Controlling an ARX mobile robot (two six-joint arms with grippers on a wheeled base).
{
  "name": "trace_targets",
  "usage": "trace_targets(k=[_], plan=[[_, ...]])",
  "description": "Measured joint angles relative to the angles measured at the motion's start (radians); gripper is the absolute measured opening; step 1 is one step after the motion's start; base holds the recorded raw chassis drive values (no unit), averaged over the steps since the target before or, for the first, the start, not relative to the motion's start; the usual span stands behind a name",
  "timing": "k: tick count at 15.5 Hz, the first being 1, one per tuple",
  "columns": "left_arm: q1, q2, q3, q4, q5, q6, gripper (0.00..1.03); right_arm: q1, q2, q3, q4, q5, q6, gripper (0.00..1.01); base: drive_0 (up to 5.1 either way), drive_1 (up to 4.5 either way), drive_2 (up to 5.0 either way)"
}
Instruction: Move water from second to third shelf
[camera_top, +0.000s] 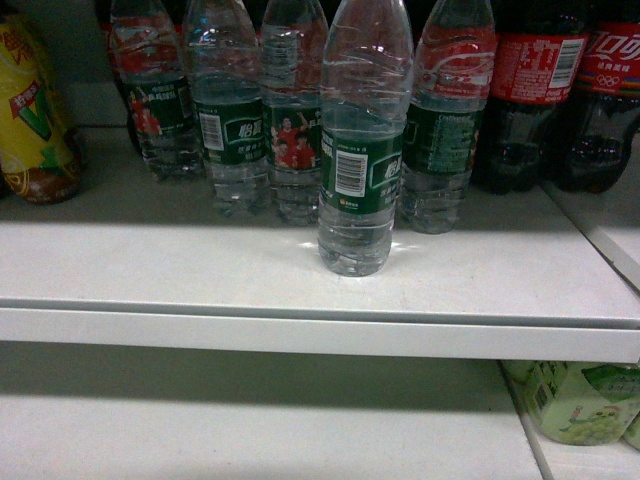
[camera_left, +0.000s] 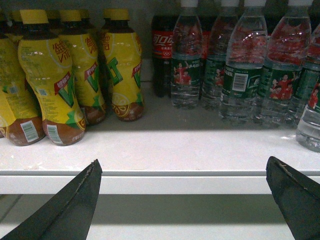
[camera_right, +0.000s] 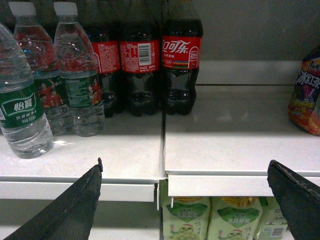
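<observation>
One water bottle (camera_top: 365, 150) with a green label band and barcode stands alone near the front of a white shelf (camera_top: 200, 270); several more like it form a row behind (camera_top: 230, 130). The front bottle shows at the left of the right wrist view (camera_right: 20, 115) and at the right edge of the left wrist view (camera_left: 310, 125). My left gripper (camera_left: 184, 160) is open before the shelf edge, holding nothing, well left of the water. My right gripper (camera_right: 187, 162) is also open and empty, to the right of the water. Neither gripper shows in the head view.
Yellow drink bottles (camera_left: 50, 75) crowd the shelf's left side. Dark cola bottles (camera_right: 180, 60) stand right of the water. A seam (camera_right: 163, 150) splits two shelf boards, with a colourful packet (camera_right: 306, 95) at far right. Pale green bottles (camera_right: 210, 220) fill the lower shelf (camera_top: 250, 430) on its right.
</observation>
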Motion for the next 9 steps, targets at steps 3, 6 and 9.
trace_targets(k=[3, 6, 9], plan=[[0.000, 0.000, 0.000, 0.000, 0.000, 0.000, 0.98, 0.000, 0.000, 0.000, 0.000, 0.000, 0.000, 0.98, 0.0, 0.00, 0.0], [0.000, 0.000, 0.000, 0.000, 0.000, 0.000, 0.98, 0.000, 0.000, 0.000, 0.000, 0.000, 0.000, 0.98, 0.0, 0.00, 0.0], [0.000, 0.000, 0.000, 0.000, 0.000, 0.000, 0.98, 0.000, 0.000, 0.000, 0.000, 0.000, 0.000, 0.98, 0.0, 0.00, 0.0]])
